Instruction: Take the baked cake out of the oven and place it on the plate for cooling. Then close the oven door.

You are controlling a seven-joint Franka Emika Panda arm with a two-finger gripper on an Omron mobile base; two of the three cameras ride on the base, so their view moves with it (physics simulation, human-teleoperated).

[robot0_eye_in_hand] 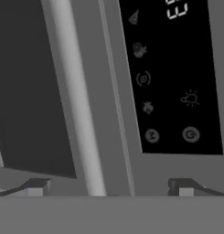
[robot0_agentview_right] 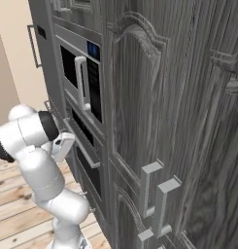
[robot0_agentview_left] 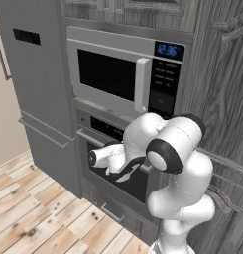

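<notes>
The oven (robot0_agentview_left: 105, 128) sits below the microwave, with its black control strip (robot0_eye_in_hand: 173, 77) lit. The oven door (robot0_eye_in_hand: 26, 91) is shut; its dark glass window and long bar handle (robot0_eye_in_hand: 79, 114) fill the rolled hand view. My gripper (robot0_eye_in_hand: 109, 186) is open and empty, close in front of the door. The handle runs between the lines of its two fingertips (robot0_eye_in_hand: 38, 185), without touching them. From the base views, the gripper (robot0_agentview_left: 107, 151) (robot0_agentview_right: 69, 138) hovers at handle height. The cake and the plate are out of view.
A microwave (robot0_agentview_left: 118, 74) with a vertical handle is right above the oven. A drawer (robot0_agentview_left: 113, 213) lies below the oven door. Grey tall panels (robot0_agentview_left: 38, 74) stand to the left, and wood-grain cabinet doors (robot0_agentview_right: 164, 121) to the right. Wooden floor (robot0_agentview_left: 33, 208) lies open at the left.
</notes>
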